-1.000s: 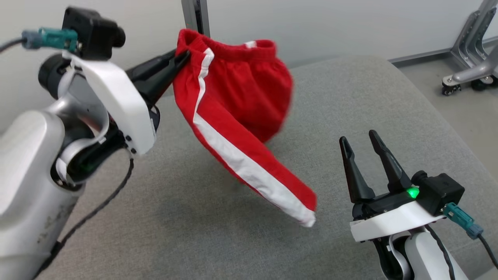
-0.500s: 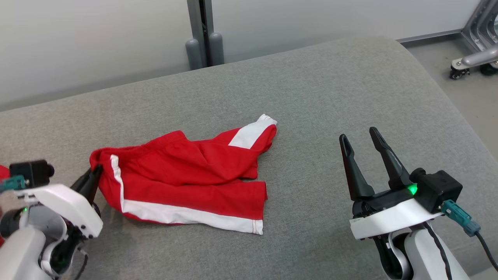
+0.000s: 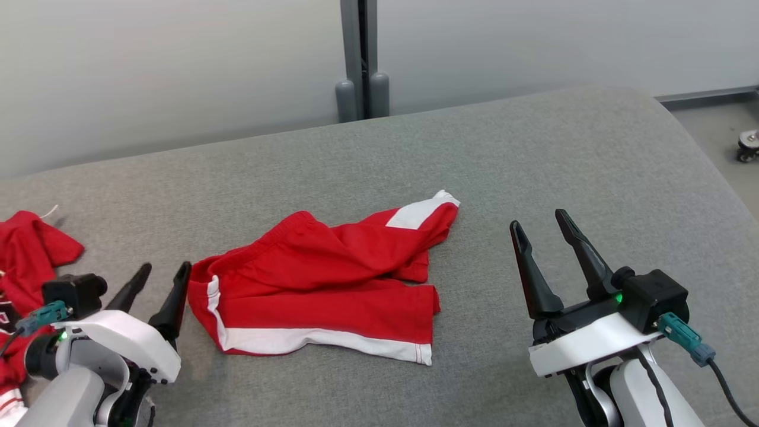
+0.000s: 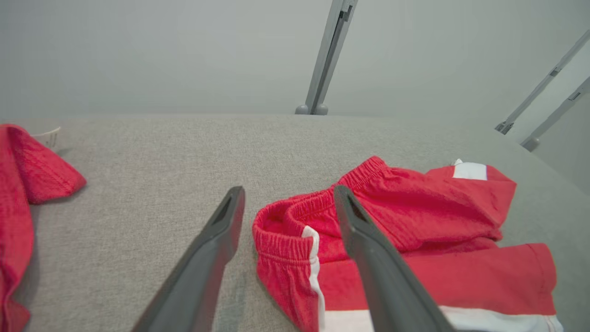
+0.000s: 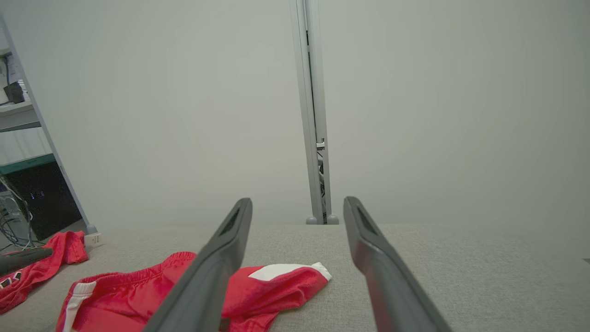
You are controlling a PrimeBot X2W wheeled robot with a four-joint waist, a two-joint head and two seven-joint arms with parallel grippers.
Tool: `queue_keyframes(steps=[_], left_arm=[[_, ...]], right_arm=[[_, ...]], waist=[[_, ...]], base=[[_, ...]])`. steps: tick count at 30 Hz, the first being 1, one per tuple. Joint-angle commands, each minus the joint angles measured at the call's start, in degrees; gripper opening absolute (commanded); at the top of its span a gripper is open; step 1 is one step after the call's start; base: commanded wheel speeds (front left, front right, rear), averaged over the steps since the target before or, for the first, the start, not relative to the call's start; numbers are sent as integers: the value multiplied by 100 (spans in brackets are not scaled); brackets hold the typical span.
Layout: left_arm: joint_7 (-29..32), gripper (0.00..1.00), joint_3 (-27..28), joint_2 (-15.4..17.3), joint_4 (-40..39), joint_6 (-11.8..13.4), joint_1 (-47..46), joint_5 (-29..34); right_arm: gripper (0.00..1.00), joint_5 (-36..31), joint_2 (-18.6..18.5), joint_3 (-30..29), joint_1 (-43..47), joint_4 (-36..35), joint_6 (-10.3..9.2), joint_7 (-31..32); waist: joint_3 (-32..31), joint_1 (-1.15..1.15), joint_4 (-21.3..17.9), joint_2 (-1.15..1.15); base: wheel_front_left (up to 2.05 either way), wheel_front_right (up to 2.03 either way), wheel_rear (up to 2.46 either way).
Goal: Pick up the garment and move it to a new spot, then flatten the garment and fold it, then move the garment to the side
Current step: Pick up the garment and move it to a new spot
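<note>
light: bright, soft, even, from above | shadows: thin, pale, under the red shorts [image 3: 320, 296] at 6 o'clock | glow: small green lamp [image 3: 617, 297] at 4 o'clock | focus: head view sharp | edges: left wrist view posts [image 4: 503, 126] lean at 2 o'clock

Shorts [image 3: 332, 279]: red, with a white stripe down the side seam and a white patch at the far leg hem. Waistband is the same red.
Bench [image 3: 533, 154]: mid grey, fine woven fleck, uniform.
Second garment [image 3: 29, 249]: red.
On left gripper [image 3: 165, 270] and right gripper [image 3: 537, 219]: black jaws, white shell.
Light [image 3: 616, 298]: green.
Plug [image 3: 682, 335]: teal.
Wall [image 3: 178, 71]: pale grey, plain.
Post [image 3: 359, 53]: darker grey.
</note>
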Motion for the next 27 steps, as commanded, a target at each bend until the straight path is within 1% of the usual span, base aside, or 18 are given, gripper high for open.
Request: queue_keyframes(steps=[1, 3, 7, 9, 12, 16, 19, 22, 25, 27], left_arm=[[-167, 100, 8, 59, -109, 46, -63, 112], [-380, 100, 3, 130, -310, 79, -4, 263], [-699, 100, 73, 316, -852, 251, 161, 619], [-785, 100, 200, 350, -1163, 433, 289, 788], [-830, 100, 456, 284, -1655, 731, 595, 999], [-835, 100, 907, 65, -2356, 1088, 1091, 1458], [-830, 100, 1244, -189, -2687, 1219, 1487, 1805], [-831, 100, 1558, -503, -2937, 1247, 1846, 2086], [-830, 100, 1795, -807, -3051, 1160, 2155, 2255], [-829, 100, 1906, -966, -3061, 1059, 2274, 2363]], right_arm=[[100, -21, -35, -2, 44, 9, 12, -27], [100, -29, -36, 0, 93, 24, 12, -27], [100, -43, -35, -44, 139, 1, 11, -27], [100, -50, -35, -58, 190, -41, 12, -28], [100, -75, -38, -93, 270, -112, 11, -27], [100, -34, -35, -182, 422, -284, 11, -27], [100, -3, -36, -242, 570, -340, 11, -23], [100, 21, -36, -328, 736, -357, 11, -22], [100, 41, -34, -373, 850, -317, 11, -22], [100, 61, -36, -395, 903, -284, 12, -22]], waist=[[-74, 0, 93, 0], [-111, 0, 160, 0], [-127, 0, 289, 0], [-134, 0, 352, 0], [-144, 0, 432, 0], [-157, 0, 526, 0], [-180, 0, 576, 0], [-208, 0, 602, 0], [-233, 0, 614, 0], [-252, 0, 627, 0]], base=[[0, 0, 0], [0, 0, 0], [0, 0, 0], [0, 0, 0], [0, 0, 0], [0, 0, 0], [0, 0, 0], [0, 0, 0], [0, 0, 0], [0, 0, 0]])
